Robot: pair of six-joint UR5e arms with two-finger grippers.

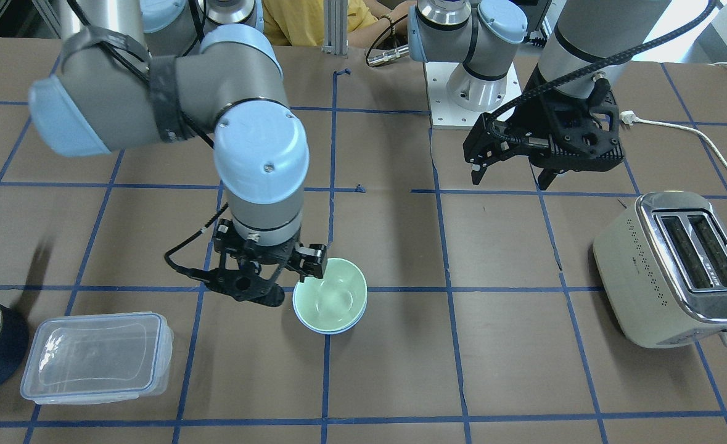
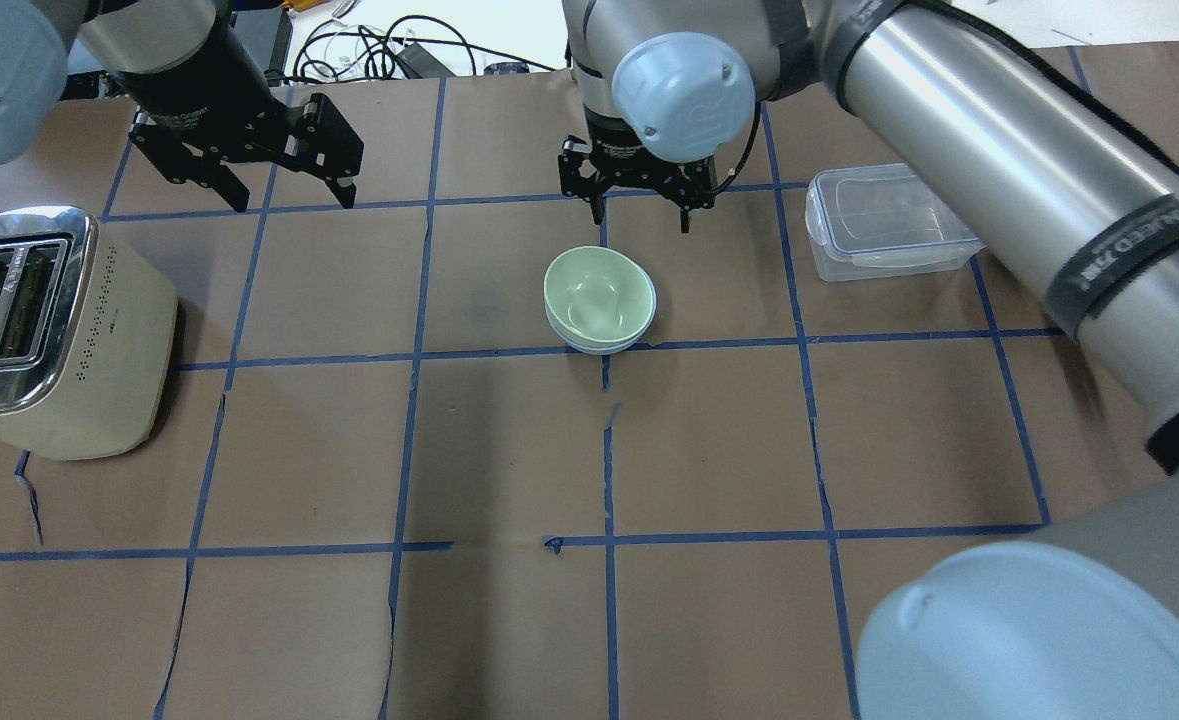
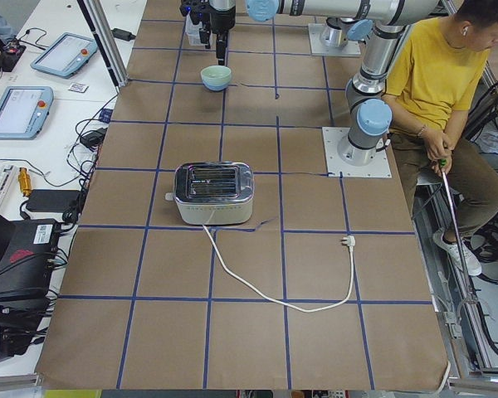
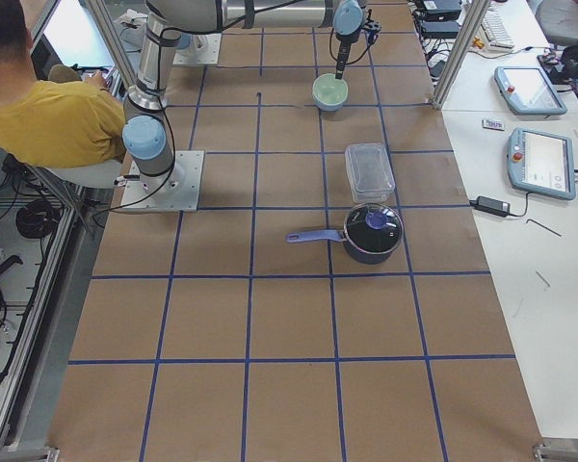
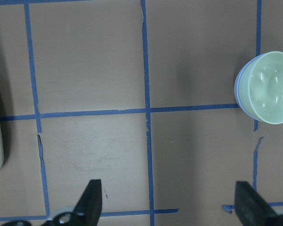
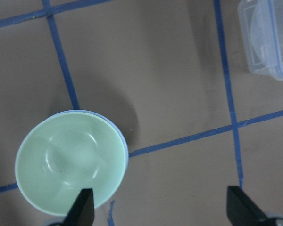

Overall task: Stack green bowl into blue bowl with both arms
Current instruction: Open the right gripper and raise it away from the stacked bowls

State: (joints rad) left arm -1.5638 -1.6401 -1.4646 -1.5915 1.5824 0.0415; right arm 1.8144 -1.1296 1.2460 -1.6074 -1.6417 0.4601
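Inside the blue bowl (image 1: 329,331) sat the green bowl (image 1: 331,295), nested so deep that the blue one showed only as a thin crescent under its rim. The pair stood on the tabletop (image 1: 400,370) with nothing gripping either of them. Judged from that, the stacking itself looked done, and all that remained was for the arms to draw clear.

Just beside the blue bowl, and somewhat above it, hovered the right hand (image 2: 643,212). Its fingers were spread wide with nothing between them. In its own wrist view one fingertip hung over the edge of the stack and the other over bare paper. That placement fitted a hand that had nothing left to hold there: the gap was far too wide to pinch a rim. How high it stood over the rim could not be told exactly.

Well apart from the blue bowl, off toward the toaster (image 1: 671,268), the left hand (image 1: 511,177) hung over the tabletop, likewise open wide and empty. Parked there it left the space around the blue bowl free, so the two arms did not crowd each other.

On the blue bowl's other side, beyond the right hand, lay a clear lidded container (image 1: 98,354), close enough that a careless swing of that arm could probably have nudged it.
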